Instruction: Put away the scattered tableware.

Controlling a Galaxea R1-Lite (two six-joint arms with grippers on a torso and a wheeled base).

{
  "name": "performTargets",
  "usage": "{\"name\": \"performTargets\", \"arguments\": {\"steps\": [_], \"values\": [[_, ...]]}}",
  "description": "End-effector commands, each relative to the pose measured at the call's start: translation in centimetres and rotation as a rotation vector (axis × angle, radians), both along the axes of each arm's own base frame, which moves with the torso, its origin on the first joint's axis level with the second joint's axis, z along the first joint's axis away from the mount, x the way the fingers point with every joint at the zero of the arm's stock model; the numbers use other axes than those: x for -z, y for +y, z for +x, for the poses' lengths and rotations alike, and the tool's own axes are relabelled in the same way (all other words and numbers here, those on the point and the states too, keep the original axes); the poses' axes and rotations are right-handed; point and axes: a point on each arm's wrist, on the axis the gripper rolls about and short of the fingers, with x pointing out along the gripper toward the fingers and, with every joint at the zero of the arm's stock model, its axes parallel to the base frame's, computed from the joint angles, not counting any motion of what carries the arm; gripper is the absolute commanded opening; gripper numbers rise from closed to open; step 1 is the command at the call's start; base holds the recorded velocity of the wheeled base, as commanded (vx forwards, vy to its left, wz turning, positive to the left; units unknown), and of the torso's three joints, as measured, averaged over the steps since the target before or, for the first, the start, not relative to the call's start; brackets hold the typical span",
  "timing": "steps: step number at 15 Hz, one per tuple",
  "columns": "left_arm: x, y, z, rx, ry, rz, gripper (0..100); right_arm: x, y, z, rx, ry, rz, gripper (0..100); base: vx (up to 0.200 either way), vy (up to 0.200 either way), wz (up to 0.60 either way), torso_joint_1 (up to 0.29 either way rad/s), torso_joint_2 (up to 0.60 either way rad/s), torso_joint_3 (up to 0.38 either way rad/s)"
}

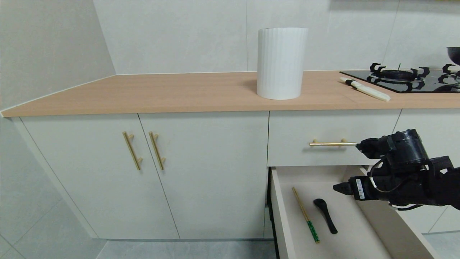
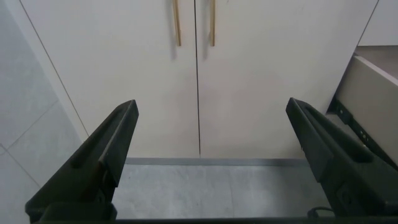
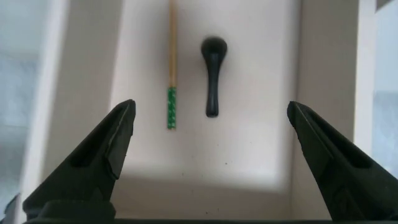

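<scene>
**Position of parts.** The lower drawer (image 1: pixel 280 201) stands pulled out at 5 o'clock in the head view. A pair of chopsticks (image 1: pixel 305 216) lies on its floor, green-banded ends toward the robot. A black spoon (image 1: pixel 325 215) lies at 3 o'clock of the chopsticks, near them but not touching, and roughly parallel. Both lie lengthwise along the drawer, probably so that neither can catch when it closes.

**Hands.** The right hand (image 3: pixel 209 109) hangs over the open drawer with its fingers spread wide and nothing between them. In its wrist view the spoon and chopsticks lie on the drawer floor below. The left hand (image 2: pixel 211 104) is also spread wide and empty. It is low in front of the cupboard doors (image 1: pixel 201 172), well apart from the drawer.

**Remaining item.** A knife (image 1: pixel 364 89) lies flat on the worktop (image 1: pixel 161 93). It is at 3 o'clock of the white ribbed canister (image 1: pixel 280 63) and just beside the near corner of the gas hob (image 1: pixel 406 77). It appears to be the piece not yet stored.

**Edges and clearance.**
- The knife lies near the front edge of the worktop, so a push from behind could send it over.
- The hob grate at 1 o'clock of the knife limits an approach from that side. The side toward the canister is open.
- The brass handle (image 1: pixel 332 144) of the closed upper drawer projects close to the right hand and is liable to snag it on a straight lift.
- The drawer floor has bare room at 3 o'clock of the spoon.
</scene>
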Motion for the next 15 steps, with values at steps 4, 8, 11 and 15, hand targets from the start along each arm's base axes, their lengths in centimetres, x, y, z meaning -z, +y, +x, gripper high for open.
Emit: {"name": "performTargets", "arguments": {"steps": [4,8,11,15], "values": [[0.0,0.0,0.0,-0.001,0.0,0.0,100,-1.01,0.46,-1.47,-0.038,-0.019,0.01,100,0.0,0.0,0.0,0.0,0.0,0.0],[0.0,0.0,0.01,-0.001,0.002,-0.003,100,-0.78,0.43,-1.56,-0.038,-0.011,0.005,100,-0.2,0.0,0.0,0.008,0.0,-0.001],[0.0,0.0,0.0,-0.001,0.0,-0.005,100,-0.73,0.43,-1.55,-0.04,-0.008,0.004,100,-0.2,0.0,0.0,-0.004,0.0,0.004],[0.0,0.0,0.0,-0.001,0.0,-0.008,100,-0.54,0.45,-1.64,-0.042,0.0,0.002,100,-0.2,0.0,0.0,-0.001,0.0,0.002]]}}
